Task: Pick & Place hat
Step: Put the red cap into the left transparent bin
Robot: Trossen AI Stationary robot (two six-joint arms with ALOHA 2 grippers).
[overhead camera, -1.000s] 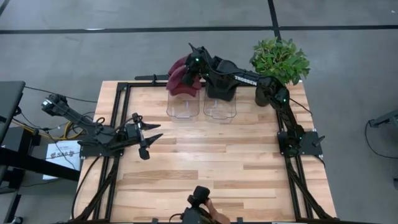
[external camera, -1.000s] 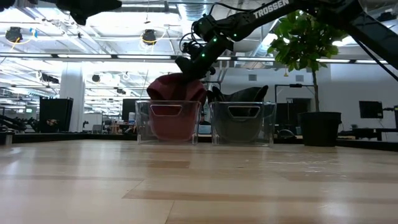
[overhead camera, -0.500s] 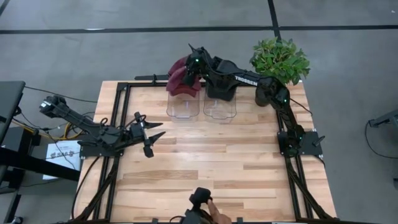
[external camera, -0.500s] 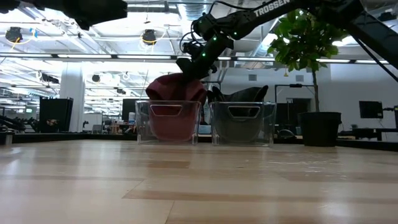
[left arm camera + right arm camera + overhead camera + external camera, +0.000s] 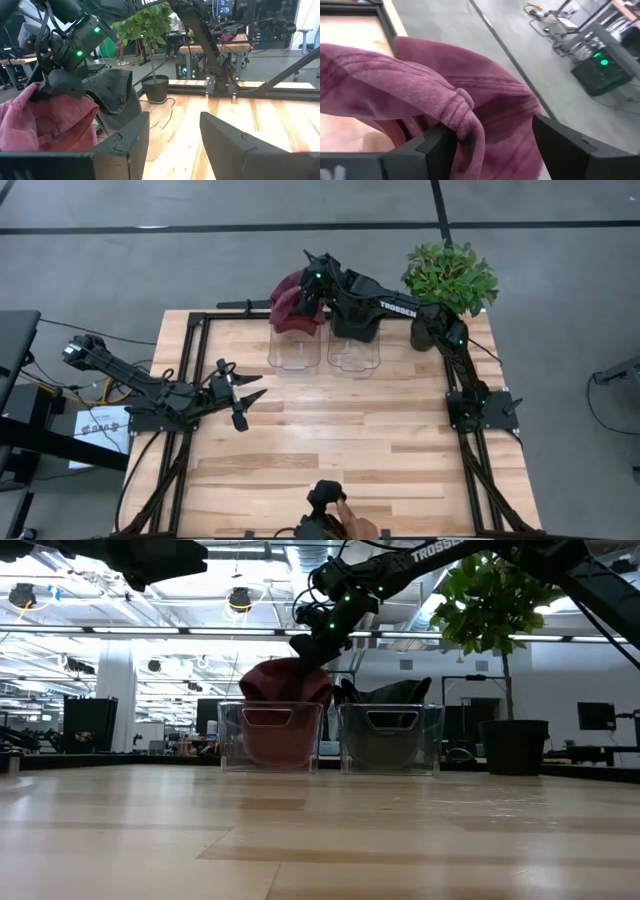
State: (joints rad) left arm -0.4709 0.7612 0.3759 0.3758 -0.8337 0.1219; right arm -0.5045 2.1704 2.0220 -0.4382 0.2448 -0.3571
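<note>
The red hat [image 5: 292, 305] lies on top of the left clear bin [image 5: 294, 348] at the far edge of the tabletop [image 5: 340, 430], beside a second bin [image 5: 353, 350] with a dark hat [image 5: 356, 320]. The right gripper [image 5: 310, 292] hangs just over it with fingers spread, no longer pinching. To finish well, it should rise straight up so no fabric catches. The left gripper [image 5: 238, 394] waits spread near the left edge.

Light wooden table [image 5: 340, 440] with black frame, two clear bins [image 5: 295, 348] [image 5: 354, 350] side by side near its far edge, possibly touching
</note>
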